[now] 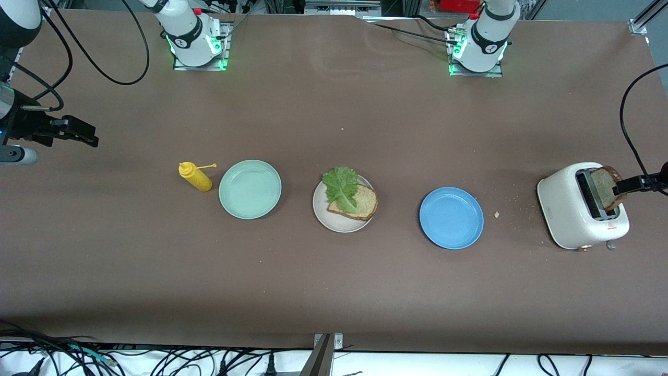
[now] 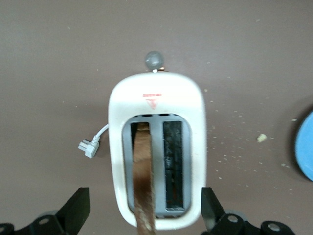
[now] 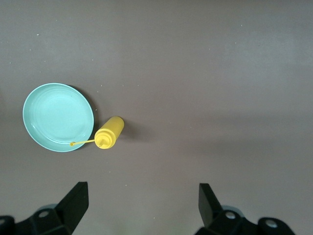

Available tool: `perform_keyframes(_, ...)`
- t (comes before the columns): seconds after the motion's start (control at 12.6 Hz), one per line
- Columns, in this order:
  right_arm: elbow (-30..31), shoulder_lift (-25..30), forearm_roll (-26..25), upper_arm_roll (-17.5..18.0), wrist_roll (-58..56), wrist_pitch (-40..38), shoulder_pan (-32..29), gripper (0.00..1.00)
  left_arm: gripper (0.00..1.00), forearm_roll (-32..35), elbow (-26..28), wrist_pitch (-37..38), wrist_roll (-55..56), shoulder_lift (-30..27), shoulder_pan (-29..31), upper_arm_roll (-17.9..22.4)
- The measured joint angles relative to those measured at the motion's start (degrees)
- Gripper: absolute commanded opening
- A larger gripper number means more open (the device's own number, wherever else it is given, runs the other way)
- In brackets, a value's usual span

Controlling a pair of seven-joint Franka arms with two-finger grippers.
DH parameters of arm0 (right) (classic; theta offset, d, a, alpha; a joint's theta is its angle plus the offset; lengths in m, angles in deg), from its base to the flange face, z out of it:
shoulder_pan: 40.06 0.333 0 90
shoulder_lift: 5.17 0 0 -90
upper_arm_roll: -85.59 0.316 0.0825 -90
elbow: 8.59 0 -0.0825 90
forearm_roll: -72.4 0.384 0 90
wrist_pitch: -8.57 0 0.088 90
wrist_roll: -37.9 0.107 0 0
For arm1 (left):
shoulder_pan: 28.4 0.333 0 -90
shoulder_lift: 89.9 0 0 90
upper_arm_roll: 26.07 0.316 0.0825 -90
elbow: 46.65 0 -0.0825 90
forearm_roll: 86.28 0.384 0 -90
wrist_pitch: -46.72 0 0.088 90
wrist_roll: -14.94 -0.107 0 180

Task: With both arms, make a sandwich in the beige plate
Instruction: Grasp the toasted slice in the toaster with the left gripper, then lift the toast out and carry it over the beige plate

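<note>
Hovering spread-fingered over bare table, my right gripper (image 1: 86,137) waits near the yellow bottle (image 1: 195,176). Mid-table, the beige plate (image 1: 321,209) holds a bread slice (image 1: 360,203) with lettuce (image 1: 340,187). My left gripper (image 2: 142,215) hangs open over the toaster (image 1: 566,211), straddling its upright toast (image 2: 143,176).

The beige plate (image 1: 323,219) is round and plain with a shallow rim, and it lies flat on the table, in the middle between a green plate and a blue plate. On it lies one square slice of brown bread (image 1: 360,204) with a darker crust, and its edge reaches a little over the rim. A ruffled green lettuce leaf (image 1: 340,187) lies on the plate and partly covers the slice. A second slice (image 1: 604,187) stands upright in a slot of the white toaster (image 1: 566,209) at the left arm's end of the table.
</note>
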Motion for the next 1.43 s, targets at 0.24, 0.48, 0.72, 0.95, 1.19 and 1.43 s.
perform_keyframes(0.24,-0.3,0.1,0.0,-0.6,0.0,0.1,0.0,1.00,0.37,0.0,1.4,-0.4,0.1,2.6,1.5,-0.1)
perform_keyframes(0.48,-1.1,0.1,0.0,-0.8,0.1,1.3,-0.1,1.00,0.00,0.0,2.4,0.8,1.2,2.6,1.5,-0.3)
perform_keyframes(0.72,-1.1,0.1,0.0,-0.7,0.1,2.5,0.0,1.00,0.00,0.0,2.3,1.7,1.3,2.3,1.5,-0.3)
perform_keyframes(0.95,-1.1,0.0,0.0,-0.5,0.1,2.5,0.2,1.00,0.00,0.0,0.7,3.5,1.3,0.4,1.5,-0.7)
perform_keyframes(1.19,-1.1,-0.1,0.1,-0.3,1.6,2.5,0.3,1.00,0.00,0.0,-3.2,9.7,1.2,-3.3,1.3,-1.5)
perform_keyframes(1.43,-1.1,-0.1,0.3,-0.2,2.0,2.6,0.3,1.00,0.00,0.0,-9.2,19.5,1.2,-4.8,1.2,-6.5)
